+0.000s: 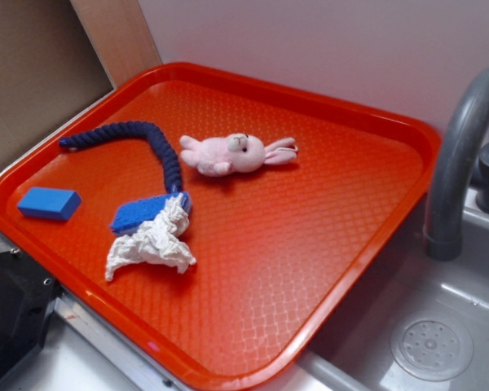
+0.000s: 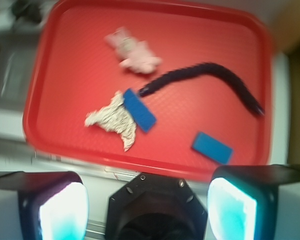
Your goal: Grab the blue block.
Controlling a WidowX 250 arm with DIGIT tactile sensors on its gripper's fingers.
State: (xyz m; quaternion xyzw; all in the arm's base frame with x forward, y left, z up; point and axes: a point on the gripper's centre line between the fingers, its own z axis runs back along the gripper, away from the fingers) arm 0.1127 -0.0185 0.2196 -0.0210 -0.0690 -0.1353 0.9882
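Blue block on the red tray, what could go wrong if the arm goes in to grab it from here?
1. Wrong target: the blue pad joined to the white cloth is a similar colour, so the gripper might head for it instead of the blue block.
2. The block lies close to the red tray's raised rim, so a finger may catch the rim.
3. The block lies at an angle in the wrist view; unaligned jaws could push it away.
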